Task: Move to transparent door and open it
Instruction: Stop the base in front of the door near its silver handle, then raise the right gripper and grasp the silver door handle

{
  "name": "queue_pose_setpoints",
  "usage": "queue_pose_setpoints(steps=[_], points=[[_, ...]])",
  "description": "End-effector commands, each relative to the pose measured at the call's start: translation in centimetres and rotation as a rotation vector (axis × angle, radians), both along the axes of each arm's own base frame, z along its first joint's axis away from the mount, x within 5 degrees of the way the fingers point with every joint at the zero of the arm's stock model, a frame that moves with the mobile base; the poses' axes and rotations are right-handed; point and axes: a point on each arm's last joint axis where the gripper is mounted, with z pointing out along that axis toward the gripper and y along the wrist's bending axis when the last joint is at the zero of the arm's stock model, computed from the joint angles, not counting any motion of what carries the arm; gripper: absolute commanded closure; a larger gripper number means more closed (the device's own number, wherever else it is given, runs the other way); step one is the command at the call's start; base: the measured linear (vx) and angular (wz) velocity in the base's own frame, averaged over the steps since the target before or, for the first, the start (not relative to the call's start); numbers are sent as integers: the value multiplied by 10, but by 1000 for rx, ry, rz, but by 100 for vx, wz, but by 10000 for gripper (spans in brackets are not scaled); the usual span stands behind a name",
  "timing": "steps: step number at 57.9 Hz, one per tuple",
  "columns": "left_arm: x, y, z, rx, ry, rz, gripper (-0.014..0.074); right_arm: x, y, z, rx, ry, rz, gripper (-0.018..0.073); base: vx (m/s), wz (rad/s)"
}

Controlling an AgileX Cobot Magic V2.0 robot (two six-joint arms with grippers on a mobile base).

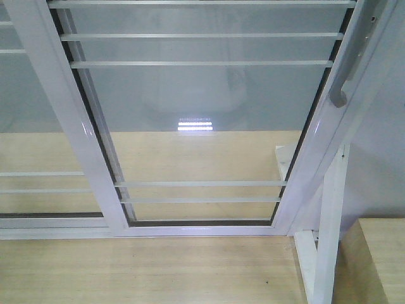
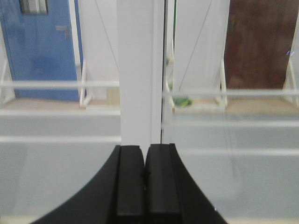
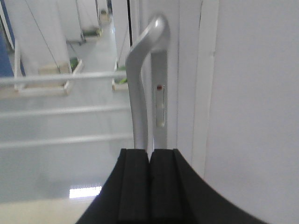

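The transparent door (image 1: 202, 107) fills the front view: clear glass with thin white bars in a glossy white frame. Its curved grey handle (image 1: 340, 85) sits on the right stile. In the right wrist view the handle (image 3: 139, 88) stands upright directly ahead, and my right gripper (image 3: 149, 151) is shut just below and in front of it, holding nothing. My left gripper (image 2: 145, 148) is shut and empty too, pointing at a white vertical frame stile (image 2: 138, 70) between two glass panes. Neither gripper shows in the front view.
A barred glass panel without a handle (image 1: 31, 95) stands to the left. A white post (image 1: 329, 240) and a wooden block (image 1: 380, 259) lie low on the right. A white wall (image 3: 257, 116) flanks the handle. Beyond the glass is a blue door (image 2: 42, 46).
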Motion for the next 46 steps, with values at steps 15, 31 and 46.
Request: queue_pose_setpoints(steps=[15,31,46], points=[[33,0,-7,-4,26,-7,430,52,-3,-13,-52,-1,24,375,0,0],[37,0,-10,13,45,-8,129,70,0,-13,-76,-157,64,45,0,0],[39,0,-11,13,43,-9,93,98,4,-30,-143,-165,136,49,0,0]])
